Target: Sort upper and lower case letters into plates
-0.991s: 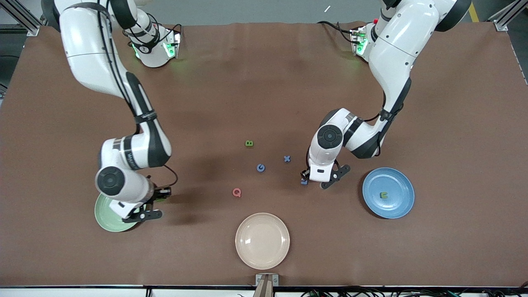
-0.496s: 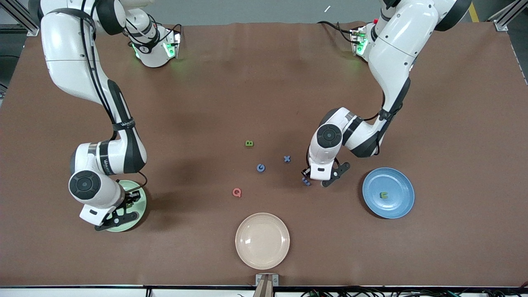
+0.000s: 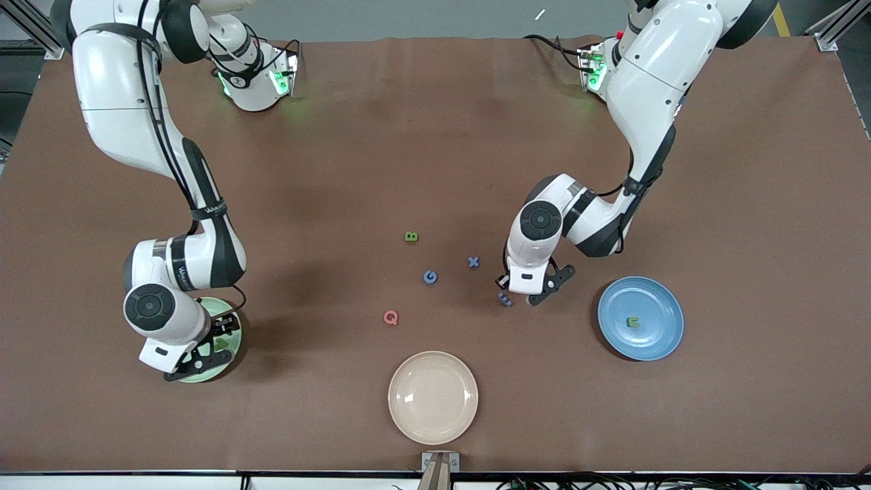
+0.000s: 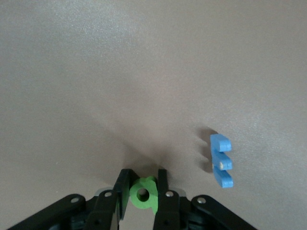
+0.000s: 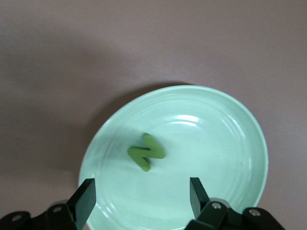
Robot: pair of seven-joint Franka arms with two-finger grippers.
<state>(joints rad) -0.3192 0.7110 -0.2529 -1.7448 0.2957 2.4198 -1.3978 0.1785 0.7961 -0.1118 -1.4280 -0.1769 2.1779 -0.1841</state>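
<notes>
Two plates: pale green plate lies toward the right arm's end of the worktop; blue plate toward the left arm's end, already carrying a green letter.
Right gripper: over the pale green plate, jaws spread; green N lies in it, apparently released.
Left gripper: beside the blue plate, jaws pinching a small green letter piece, probably for sorting.
Blue E: on the worktop just beside the left gripper.
Unsorted: green B, blue G, blue X, red Q, all between the two plates.
Beige plate: nearest the camera, unused.
</notes>
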